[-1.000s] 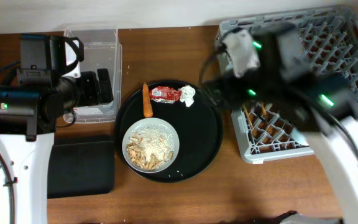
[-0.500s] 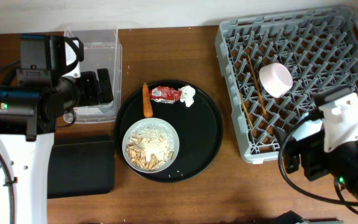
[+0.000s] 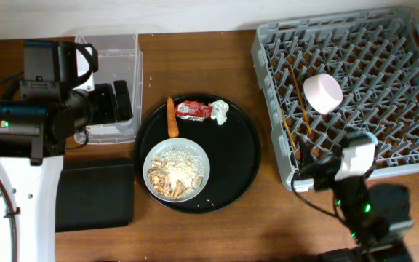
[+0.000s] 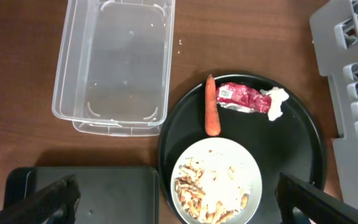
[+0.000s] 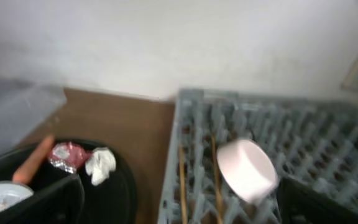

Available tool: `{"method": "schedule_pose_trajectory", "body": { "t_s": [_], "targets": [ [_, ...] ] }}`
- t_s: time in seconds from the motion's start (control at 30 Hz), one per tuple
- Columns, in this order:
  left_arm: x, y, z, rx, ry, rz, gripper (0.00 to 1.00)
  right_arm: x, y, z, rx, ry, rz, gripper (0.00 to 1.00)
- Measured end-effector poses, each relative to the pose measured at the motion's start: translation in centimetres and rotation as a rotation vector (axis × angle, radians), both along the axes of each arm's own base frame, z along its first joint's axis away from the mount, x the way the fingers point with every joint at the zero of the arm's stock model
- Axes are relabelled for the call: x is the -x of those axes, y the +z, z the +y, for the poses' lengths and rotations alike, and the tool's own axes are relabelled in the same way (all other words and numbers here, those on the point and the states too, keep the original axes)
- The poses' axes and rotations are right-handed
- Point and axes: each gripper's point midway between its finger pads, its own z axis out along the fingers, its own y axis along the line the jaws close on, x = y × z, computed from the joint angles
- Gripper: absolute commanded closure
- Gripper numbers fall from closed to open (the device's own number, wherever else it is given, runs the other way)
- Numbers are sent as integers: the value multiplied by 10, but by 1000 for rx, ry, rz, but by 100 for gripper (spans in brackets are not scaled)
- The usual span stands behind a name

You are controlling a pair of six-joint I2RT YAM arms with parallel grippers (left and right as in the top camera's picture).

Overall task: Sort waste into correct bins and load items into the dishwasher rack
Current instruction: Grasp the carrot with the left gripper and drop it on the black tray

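The carrot [image 3: 171, 118], red wrapper [image 3: 193, 109] and tissue [image 3: 219, 111] lie on the round black tray [image 3: 235, 160] at mid-desk, beside the plate [image 3: 177, 142] of rice scraps [image 3: 174, 173]. Wrapper and tissue touch, so pinching one could drag the other into the wrong bin, and tilting the plate early would scatter rice.

One of each; also two cups [image 3: 322, 93] and two chopsticks [image 3: 295, 80] in the rack [image 3: 384, 51] (far right corner), one clear tub [image 3: 111, 58] far left, one black bin tray [image 3: 97, 196] near left.

Both the left pincer [image 4: 185, 202] and the right pincer [image 5: 179, 205] gape wide — holding nothing.
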Motion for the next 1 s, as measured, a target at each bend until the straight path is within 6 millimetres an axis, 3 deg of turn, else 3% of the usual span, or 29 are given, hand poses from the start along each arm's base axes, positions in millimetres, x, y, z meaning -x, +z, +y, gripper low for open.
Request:
{"method": "schedule_pose_trajectory", "body": {
  "t_s": [0.17, 0.3, 0.83, 0.93, 1.0],
  "targets": [
    [0, 0, 0, 0, 0, 2, 0, 11, -80, 2, -18, 42, -40, 2],
    [0, 0, 0, 0, 0, 0, 1, 7, -107, -5, -21, 13, -101, 2],
    [0, 0, 0, 0, 0, 0, 0, 7, -108, -6, -22, 10, -104, 2],
    [-2, 3, -13, 61, -44, -12, 0, 7, -108, -6, -22, 10, -104, 2],
    [-15, 5, -29, 118, -97, -56, 1, 7, -108, -6, -21, 11, -104, 2]
  ]
}}
